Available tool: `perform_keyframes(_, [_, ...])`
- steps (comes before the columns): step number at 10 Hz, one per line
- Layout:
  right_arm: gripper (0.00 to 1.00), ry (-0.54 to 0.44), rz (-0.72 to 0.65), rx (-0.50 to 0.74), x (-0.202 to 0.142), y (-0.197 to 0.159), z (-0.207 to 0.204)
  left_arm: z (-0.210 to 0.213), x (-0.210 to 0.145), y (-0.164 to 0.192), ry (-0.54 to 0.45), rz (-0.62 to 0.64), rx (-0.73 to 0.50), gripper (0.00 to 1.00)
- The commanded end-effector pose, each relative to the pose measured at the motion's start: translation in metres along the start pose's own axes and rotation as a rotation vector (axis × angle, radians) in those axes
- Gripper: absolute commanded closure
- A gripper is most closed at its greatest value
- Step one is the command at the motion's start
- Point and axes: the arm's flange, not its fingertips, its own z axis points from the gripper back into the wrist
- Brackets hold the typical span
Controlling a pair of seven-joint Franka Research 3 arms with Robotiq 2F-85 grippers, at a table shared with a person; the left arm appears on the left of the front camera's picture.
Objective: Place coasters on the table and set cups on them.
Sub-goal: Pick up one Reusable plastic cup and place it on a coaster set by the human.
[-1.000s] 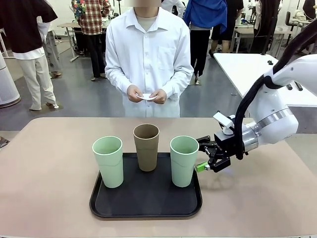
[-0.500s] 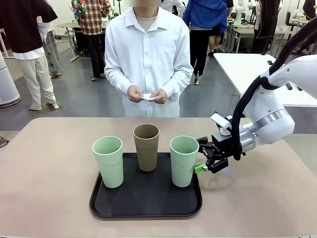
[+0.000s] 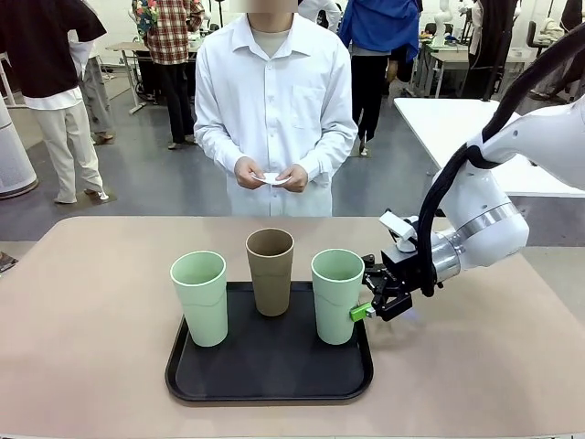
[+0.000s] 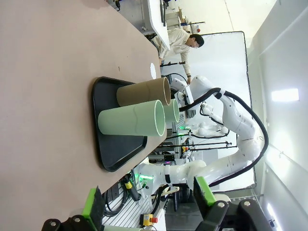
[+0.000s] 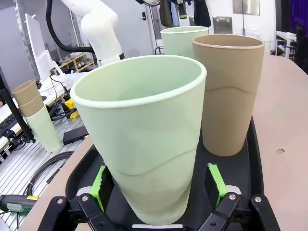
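Observation:
Three cups stand on a black tray (image 3: pixel 265 380): a mint cup (image 3: pixel 199 297) on the left, a tan cup (image 3: pixel 271 272) at the back middle, and a mint cup (image 3: pixel 337 294) on the right. My right gripper (image 3: pixel 364 291) is open and straddles the right mint cup (image 5: pixel 144 139) low on its body, with a green pad close to each side. The tan cup (image 5: pixel 228 91) stands just behind it. My left gripper (image 4: pixel 147 202) is open and holds nothing, well off from the cups (image 4: pixel 132 118). The person holds a white coaster (image 3: pixel 272 179) in both hands beyond the beige table (image 3: pixel 91 302).
Bare tabletop lies to the left and right of the tray (image 4: pixel 118 154). A white table (image 3: pixel 448 128) stands behind on the right, and people stand farther back. A stack of spare cups (image 5: pixel 33 115) sits off the table's edge.
My right gripper has slid left, bringing its open fingers around the right mint cup, which has shifted slightly left. The person's hands and the other cups have not moved.

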Motion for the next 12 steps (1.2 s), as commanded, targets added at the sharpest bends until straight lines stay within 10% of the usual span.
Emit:
perform_keyframes(1, [0.0,-0.027,-0.014,-0.006,0.003,-0.01,-0.01,0.001,0.0,-0.001,-0.006,-0.012,-0.019,0.0])
perform_keyframes(12, [0.0,-0.034,-0.009,0.106,0.001,-0.013,-0.038,0.001,0.0,-0.001,-0.006,-0.012,-0.019,0.0])
